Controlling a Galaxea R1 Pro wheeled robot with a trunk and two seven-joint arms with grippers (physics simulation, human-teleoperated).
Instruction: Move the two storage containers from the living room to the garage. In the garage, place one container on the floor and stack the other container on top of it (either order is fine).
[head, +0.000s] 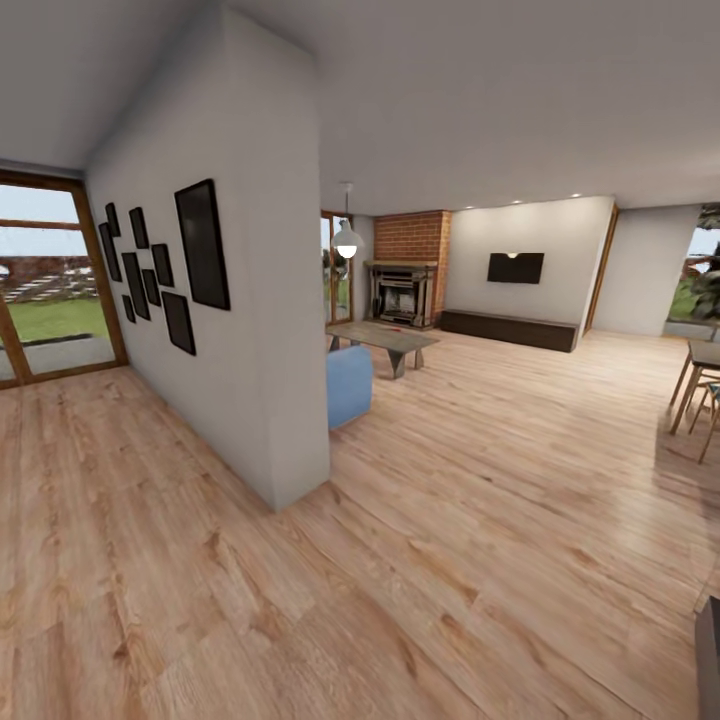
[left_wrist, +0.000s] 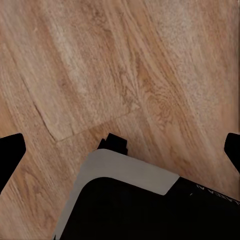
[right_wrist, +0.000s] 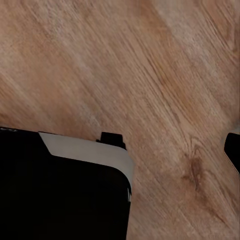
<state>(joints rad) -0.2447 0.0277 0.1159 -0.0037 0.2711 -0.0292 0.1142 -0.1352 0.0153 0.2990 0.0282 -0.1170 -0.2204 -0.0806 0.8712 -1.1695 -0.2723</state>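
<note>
I am in the living room, on its light wood-plank floor (head: 450, 520). The two storage containers and the garage are out of view. In the left wrist view my left gripper (left_wrist: 120, 150) is open, its dark fingertips (left_wrist: 10, 155) far apart over bare planks with nothing between them. My right gripper (right_wrist: 120, 150) also hangs open over the planks. One of its fingertips (right_wrist: 233, 147) shows at the picture's edge and the other is hidden by the robot's black and grey body (right_wrist: 65, 185).
A white partition wall (head: 250, 330) with black frames juts out at centre left. Behind it are a blue sofa (head: 348, 385), a coffee table (head: 385, 338) and a brick fireplace (head: 405, 290). Wood-framed glass doors (head: 50, 290) stand at left and a dining table (head: 700, 385) at right.
</note>
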